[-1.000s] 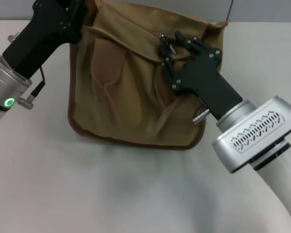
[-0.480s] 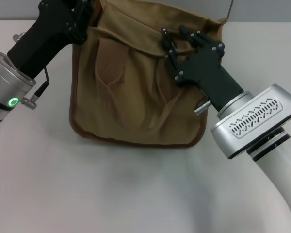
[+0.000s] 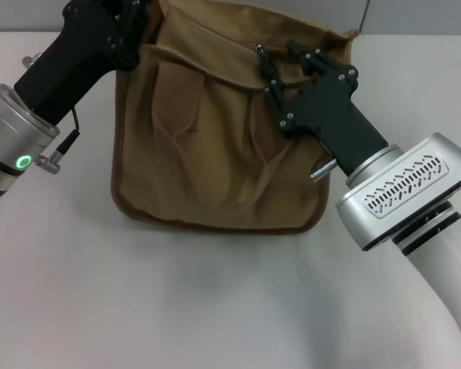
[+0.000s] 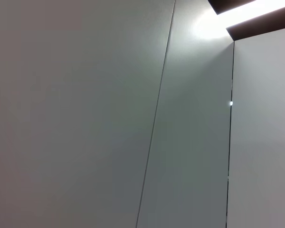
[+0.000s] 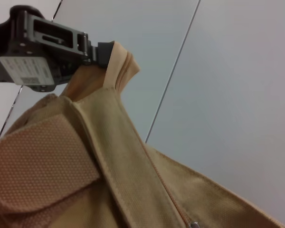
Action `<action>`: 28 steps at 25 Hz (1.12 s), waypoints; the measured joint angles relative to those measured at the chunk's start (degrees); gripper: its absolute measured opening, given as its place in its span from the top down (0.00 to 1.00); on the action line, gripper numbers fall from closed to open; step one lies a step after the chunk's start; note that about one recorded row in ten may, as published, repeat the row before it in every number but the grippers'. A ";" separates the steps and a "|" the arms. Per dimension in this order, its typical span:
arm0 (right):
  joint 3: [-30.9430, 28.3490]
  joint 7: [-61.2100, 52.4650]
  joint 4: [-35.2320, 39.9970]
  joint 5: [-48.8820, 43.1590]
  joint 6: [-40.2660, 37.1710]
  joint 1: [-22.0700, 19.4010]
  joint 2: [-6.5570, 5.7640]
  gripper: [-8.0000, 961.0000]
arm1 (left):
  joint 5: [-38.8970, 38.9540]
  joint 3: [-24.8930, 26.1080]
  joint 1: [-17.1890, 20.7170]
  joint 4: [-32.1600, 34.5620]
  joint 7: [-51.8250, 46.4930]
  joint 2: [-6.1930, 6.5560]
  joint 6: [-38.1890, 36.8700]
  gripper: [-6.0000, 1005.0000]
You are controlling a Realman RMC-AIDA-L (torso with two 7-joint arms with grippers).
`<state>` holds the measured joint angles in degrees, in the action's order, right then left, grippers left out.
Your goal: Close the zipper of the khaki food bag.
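The khaki food bag (image 3: 207, 138) stands on the white table, its front with pockets and a looped handle facing me. My left gripper (image 3: 131, 19) is shut on the bag's top left corner and holds it up; the right wrist view shows it (image 5: 92, 51) clamped on that fabric corner (image 5: 116, 59). My right gripper (image 3: 275, 55) is at the bag's top edge, right of the middle, part open at the zipper's silver pull tab (image 3: 259, 50). The zipper line runs along the top flap, and its slider (image 5: 194, 223) shows at the edge of the right wrist view.
The white table (image 3: 177, 300) lies in front of and beside the bag. A grey panelled wall (image 4: 133, 114) stands behind. A woven strap (image 5: 38, 156) sits on the bag's front.
My right gripper has moved away from me along the bag's top edge. My left gripper moved the corner slightly and the bag shifted a little right.
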<state>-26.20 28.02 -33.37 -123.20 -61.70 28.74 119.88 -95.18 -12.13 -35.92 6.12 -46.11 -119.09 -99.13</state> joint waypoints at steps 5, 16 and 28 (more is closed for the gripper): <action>-0.58 -0.18 -0.31 0.08 2.82 0.85 0.00 0.62 | 0.00 -0.01 -0.07 -0.15 0.05 0.00 0.09 0.97; -0.59 -0.24 -0.75 -0.29 4.52 1.28 0.00 0.82 | 0.00 0.00 0.41 -0.14 0.06 0.00 0.09 0.97; -1.04 -0.25 -0.89 -0.23 3.99 0.19 0.00 0.99 | 0.23 0.00 1.08 -0.14 0.06 0.00 -0.27 0.97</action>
<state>-27.24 27.77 -34.26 -123.43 -57.71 28.93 119.88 -94.95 -12.13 -34.83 5.98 -46.05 -119.09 -99.40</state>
